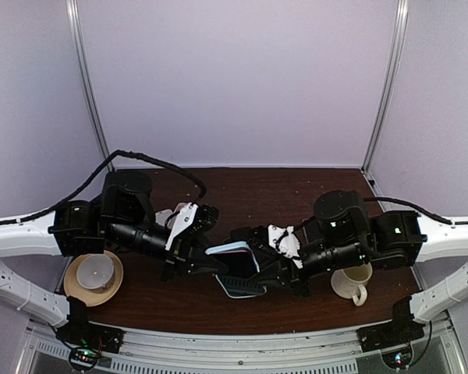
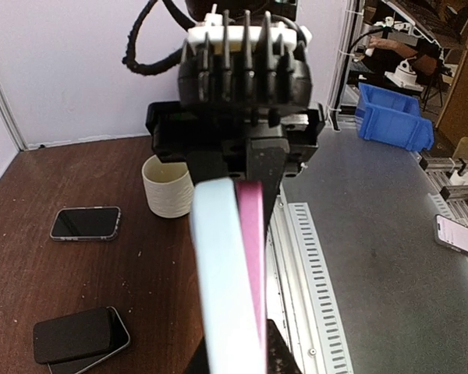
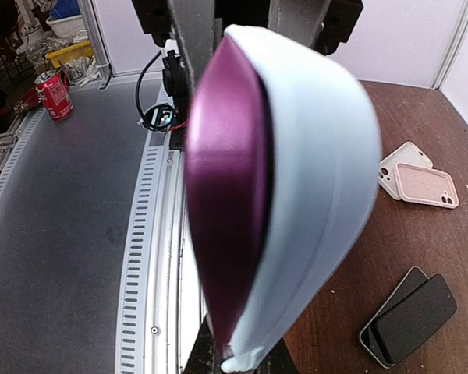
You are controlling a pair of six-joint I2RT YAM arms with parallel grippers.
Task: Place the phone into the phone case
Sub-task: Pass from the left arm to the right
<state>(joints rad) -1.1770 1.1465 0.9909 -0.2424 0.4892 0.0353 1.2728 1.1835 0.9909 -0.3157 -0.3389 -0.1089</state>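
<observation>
The magenta phone sits partly in the light-blue phone case, held on edge above the surface, long axis running up and down between the arms. The left pincer and right pincer each clamp one long side. A white bowl sits on a tan plate; lettering on the red can is unreadable.

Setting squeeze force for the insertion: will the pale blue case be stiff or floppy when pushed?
Likely floppy: in the right wrist view the pale blue case bows away from the magenta phone, so a push probably bends it. Probably light, since it looks like a thin shell. Its matte skin may drag rather than slide.
</observation>
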